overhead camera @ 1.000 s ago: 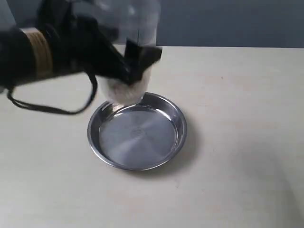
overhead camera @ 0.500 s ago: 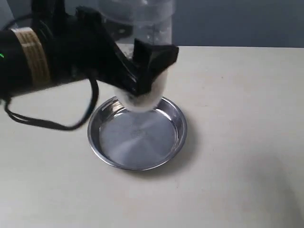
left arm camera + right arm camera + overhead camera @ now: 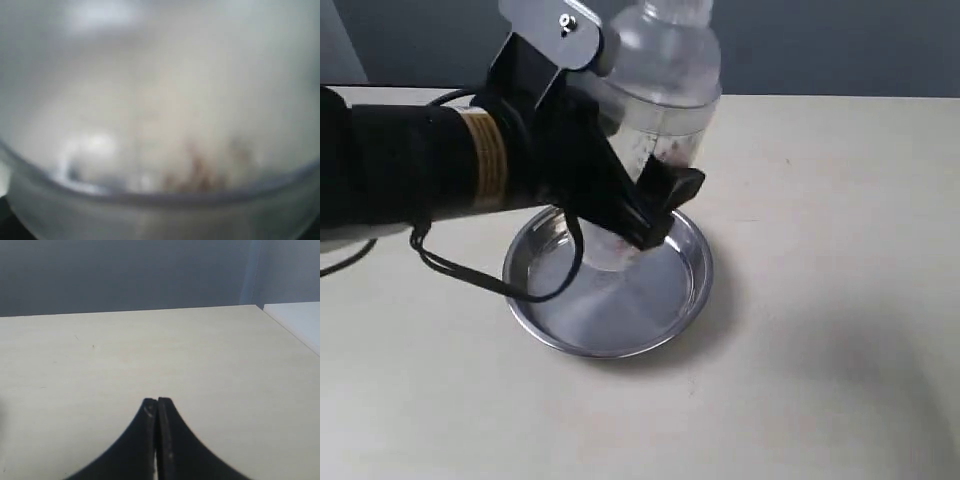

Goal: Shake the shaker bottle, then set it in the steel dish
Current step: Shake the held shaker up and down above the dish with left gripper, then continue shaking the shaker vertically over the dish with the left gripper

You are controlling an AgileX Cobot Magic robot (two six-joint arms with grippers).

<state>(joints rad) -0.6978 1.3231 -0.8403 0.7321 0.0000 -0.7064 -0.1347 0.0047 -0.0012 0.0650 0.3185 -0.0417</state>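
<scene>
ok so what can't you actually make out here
Shaker bottle base: in the exterior view the left gripper covers much of it, so contact with the steel dish is unclear.
Bottle cap: cut off by the exterior view's top edge.
Left wrist view: blurred frosted plastic fills it; beads are only brownish smears.

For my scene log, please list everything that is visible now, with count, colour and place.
table: 1, cream, under everything
steel dish: 1, shiny silver, on the table, centre
shaker bottle: 1, clear frosted, held over the steel dish
beads: several, brownish, inside the shaker bottle
cable: 1, black, looped above the table beside the steel dish
left gripper: 1, black, shut on the shaker bottle
right gripper: 1, black, shut, above bare table
</scene>
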